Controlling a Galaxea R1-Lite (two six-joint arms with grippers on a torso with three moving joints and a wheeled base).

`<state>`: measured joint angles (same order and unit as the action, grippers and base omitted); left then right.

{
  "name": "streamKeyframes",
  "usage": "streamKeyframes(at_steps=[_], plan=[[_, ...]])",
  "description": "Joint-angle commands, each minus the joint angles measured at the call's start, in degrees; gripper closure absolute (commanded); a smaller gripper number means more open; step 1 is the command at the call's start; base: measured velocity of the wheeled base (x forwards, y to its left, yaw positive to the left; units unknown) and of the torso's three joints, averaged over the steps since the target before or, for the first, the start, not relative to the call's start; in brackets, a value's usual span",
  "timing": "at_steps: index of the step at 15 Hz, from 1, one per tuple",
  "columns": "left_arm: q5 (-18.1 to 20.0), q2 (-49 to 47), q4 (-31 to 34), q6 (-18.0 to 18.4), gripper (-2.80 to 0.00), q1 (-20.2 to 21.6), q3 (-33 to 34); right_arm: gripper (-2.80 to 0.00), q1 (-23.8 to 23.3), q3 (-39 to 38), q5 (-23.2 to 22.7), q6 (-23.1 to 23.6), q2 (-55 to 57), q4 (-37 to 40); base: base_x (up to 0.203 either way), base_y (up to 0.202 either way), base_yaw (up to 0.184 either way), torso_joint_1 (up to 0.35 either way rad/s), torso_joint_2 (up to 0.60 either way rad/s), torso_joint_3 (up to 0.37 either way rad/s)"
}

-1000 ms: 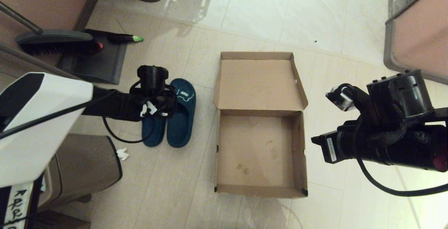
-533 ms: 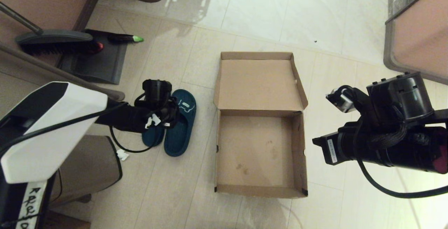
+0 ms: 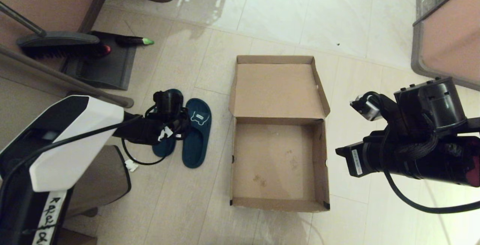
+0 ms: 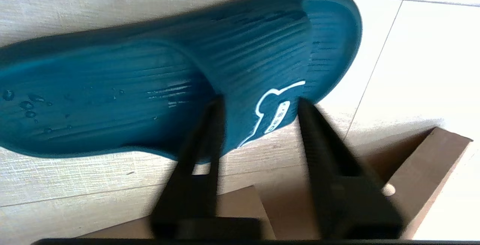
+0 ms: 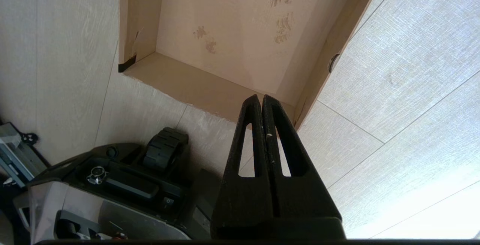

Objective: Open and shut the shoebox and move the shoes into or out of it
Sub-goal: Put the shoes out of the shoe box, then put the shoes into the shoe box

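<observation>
Left end effector point(image 4: 258, 104) just parted, fingers straddling slipper strap, grip released; shoes point(image 3: 197, 132) now on floor left of empty open shoebox point(image 3: 279, 200); unloading looks done; right end effector point(image 5: 262, 100) clenched, idle.

Slipper strap point(image 4: 262, 87): white bear outline with small letters inside, too small to read. White arm cover point(image 3: 48, 215): black handwriting, illegible.

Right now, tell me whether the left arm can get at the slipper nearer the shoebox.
Probably yes: the left gripper is at that slipper, its jaws apart on either side of the strap, nothing between.
</observation>
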<state>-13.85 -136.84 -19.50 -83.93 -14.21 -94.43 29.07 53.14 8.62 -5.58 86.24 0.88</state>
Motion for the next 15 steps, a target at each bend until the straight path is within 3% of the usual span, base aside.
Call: streamKeyframes(at_steps=[1, 4, 7, 10, 13, 15], plan=[[0.43, -0.62, -0.04, -0.30, -2.80, 0.15, -0.14, 0.00, 0.11, 0.04, 0.08, -0.04, 0.07, 0.00, 0.000, 0.000, 0.000, 0.000, 0.00, 0.000], [-0.05, 0.98, 0.74, 1.33, -2.80, -0.27, 1.47, 0.00, 0.19, -0.23, 1.14, -0.13, -0.02, 0.00, 0.000, 0.000, 0.000, 0.000, 0.00, 0.000], [-1.26, 5.95, 0.45, 5.24, -2.80, -1.19, 9.21, 0.00, 0.96, -2.45, 1.23, -0.14, -1.08, -0.13, 0.000, 0.000, 0.000, 0.000, 0.00, 0.000], [-1.11, 13.16, -0.05, 17.14, -2.80, -1.85, 20.77, 0.00, 1.28, -3.10, 1.22, -0.13, -2.61, -0.09, 0.000, 0.000, 0.000, 0.000, 0.00, 0.000], [3.32, 19.48, -0.98, 17.97, -2.80, -3.31, 24.10, 0.00, 2.38, -3.57, 1.23, -0.04, -2.92, -0.09, 0.000, 0.000, 0.000, 0.000, 0.00, 0.000], [3.39, 21.07, -0.88, 17.69, -2.80, -4.02, 24.72, 0.00, 2.57, -3.65, 1.23, -0.04, -2.92, -0.09, 0.000, 0.000, 0.000, 0.000, 0.00, 0.000]])
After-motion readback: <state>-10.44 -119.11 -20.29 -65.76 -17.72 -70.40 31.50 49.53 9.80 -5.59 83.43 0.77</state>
